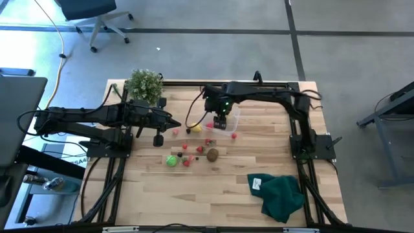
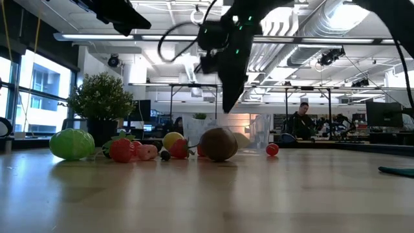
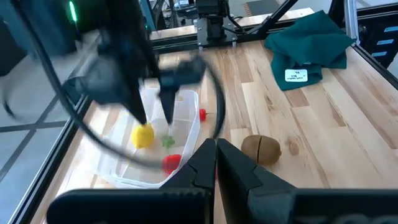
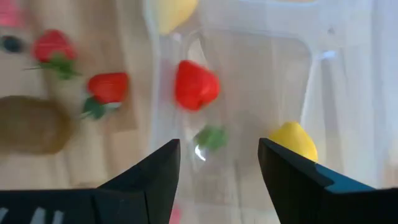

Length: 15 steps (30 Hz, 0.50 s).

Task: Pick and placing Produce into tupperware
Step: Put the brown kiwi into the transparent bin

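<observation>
Two dark fingers of the right pincer (image 4: 217,171) stand spread wide with nothing between them, hanging just above the clear tub (image 4: 261,81). Directly under the gap a red strawberry (image 4: 196,85) with a loose green leaf bit (image 4: 212,137) appears to be dropping or lying inside the tub, and a yellow fruit (image 4: 292,142) sits just beside one finger, also inside. The open, empty stance over the tub suits a release: the piece is probably just let go there so it lands within the walls.

Outside the tub wall, off to one side of this pincer, a brown kiwi (image 1: 212,154), more strawberries (image 4: 107,88) and a bright green ball (image 1: 171,160) lie loose on the desk (image 1: 213,194), waiting their turn.

Well apart from the tub, the left pincer (image 3: 216,155) is closed and empty, parked as if waiting.

Farther off lies a dark green cloth (image 3: 314,40) with a white label (image 3: 296,75); its writing is too small to read.
</observation>
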Each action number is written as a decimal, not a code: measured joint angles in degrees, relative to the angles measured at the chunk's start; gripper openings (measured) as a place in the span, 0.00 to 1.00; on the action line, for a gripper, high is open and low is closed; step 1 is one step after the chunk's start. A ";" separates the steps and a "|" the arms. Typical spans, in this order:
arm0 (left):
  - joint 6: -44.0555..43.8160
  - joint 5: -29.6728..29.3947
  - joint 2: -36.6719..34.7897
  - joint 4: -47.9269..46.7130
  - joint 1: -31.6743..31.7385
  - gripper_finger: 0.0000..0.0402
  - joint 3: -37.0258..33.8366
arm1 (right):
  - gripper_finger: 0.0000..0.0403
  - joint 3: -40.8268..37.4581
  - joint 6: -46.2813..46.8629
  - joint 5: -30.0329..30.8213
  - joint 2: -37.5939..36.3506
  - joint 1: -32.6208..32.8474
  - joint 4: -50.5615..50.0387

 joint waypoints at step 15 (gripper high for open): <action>0.00 0.01 0.00 0.00 0.01 0.01 -0.01 | 0.52 0.05 16.77 1.62 -23.10 10.15 -3.10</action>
